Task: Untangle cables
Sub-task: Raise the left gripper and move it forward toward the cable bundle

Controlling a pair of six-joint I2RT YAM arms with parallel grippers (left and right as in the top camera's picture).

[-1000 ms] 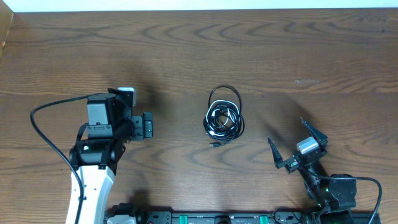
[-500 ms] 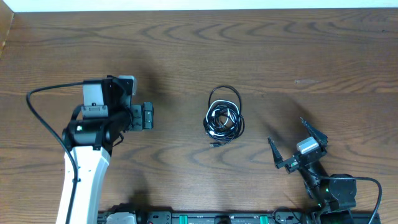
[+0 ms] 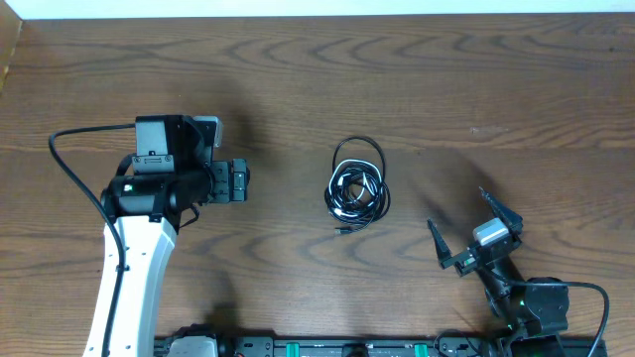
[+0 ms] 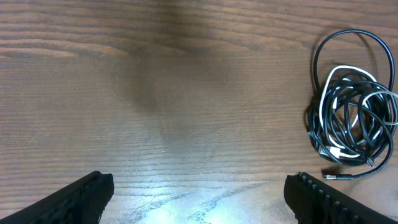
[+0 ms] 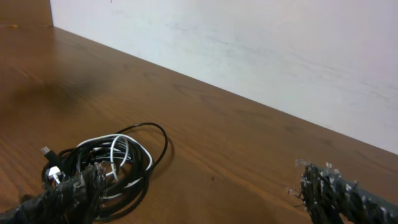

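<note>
Though tangled into one coiled bundle, the black and white cables (image 3: pixel 357 188) lie near the middle of the wooden worktop (image 3: pixel 298 69), a small plug (image 3: pixel 342 230) poking out toward the robot. The left hand (image 3: pixel 241 180) hovers well apart on their left, spread wide and empty. The right hand (image 3: pixel 455 206) sits near their right, likewise wide open, holding nothing.

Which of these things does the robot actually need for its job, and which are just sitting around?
For the job: the cables, a black-and-white tangle; left fingers and right fingers, both open.
Just there: wooden table; white wall; the arms' own thick black wires.
</note>
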